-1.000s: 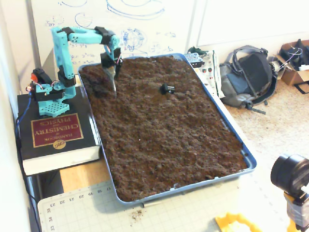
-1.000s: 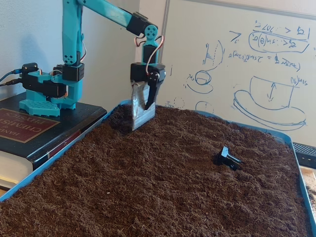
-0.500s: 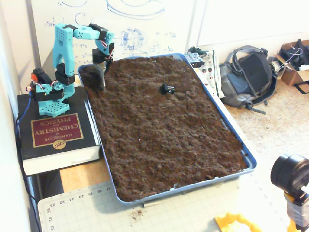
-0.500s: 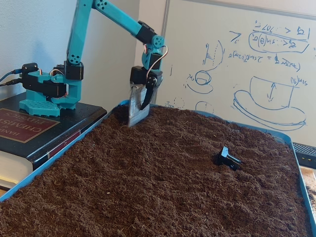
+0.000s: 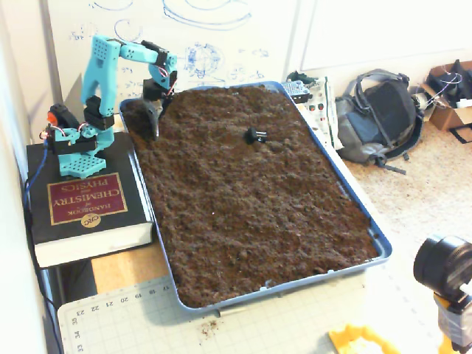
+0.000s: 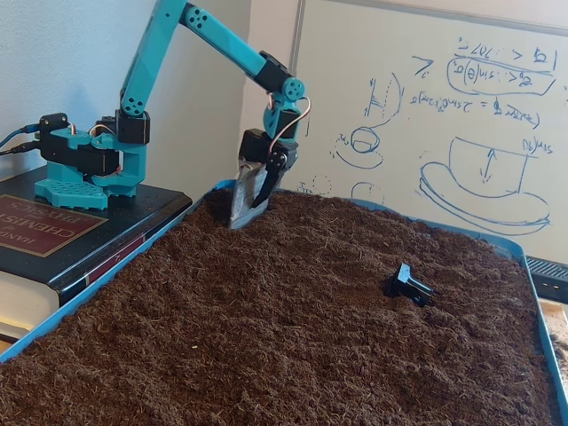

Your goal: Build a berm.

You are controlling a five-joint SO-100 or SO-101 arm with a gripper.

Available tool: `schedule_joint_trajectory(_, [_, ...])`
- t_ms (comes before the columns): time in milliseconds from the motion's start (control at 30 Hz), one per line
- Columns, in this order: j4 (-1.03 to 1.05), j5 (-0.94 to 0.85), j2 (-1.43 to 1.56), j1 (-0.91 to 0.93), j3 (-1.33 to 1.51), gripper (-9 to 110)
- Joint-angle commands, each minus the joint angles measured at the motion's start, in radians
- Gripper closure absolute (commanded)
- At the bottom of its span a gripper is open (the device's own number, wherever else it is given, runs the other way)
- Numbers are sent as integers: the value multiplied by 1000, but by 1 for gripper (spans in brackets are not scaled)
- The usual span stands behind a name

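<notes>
Berm [image 6: 266, 209]: slight dark crumbly hump by tray corner

A blue tray [image 5: 335, 166] of soil [image 5: 243, 199] lies beside a book [image 5: 85, 210].

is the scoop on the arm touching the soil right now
Touching. In a fixed view the gripper, a flat metal blade, has its lower edge sunk into the soil.

Book [image 5: 87, 210] at left edge – red cover label; backpack [image 5: 380, 118] upper right; whiteboard [image 6: 444, 115] behind, blue sketches; black object [image 6: 408, 284] on soil.
</notes>
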Motion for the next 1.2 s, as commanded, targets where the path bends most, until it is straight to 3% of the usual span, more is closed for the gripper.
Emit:
schedule_joint_trajectory(0, [-17,-9,-38,38,-110,101])
schedule_joint_trajectory(433, [-17,-98,-229,143,-434,101])
schedule_joint_trajectory(733, [-17,-225,-227,233,-502,101])
schedule_joint_trajectory(1167, [-17,-236,-218,278,-578,101])
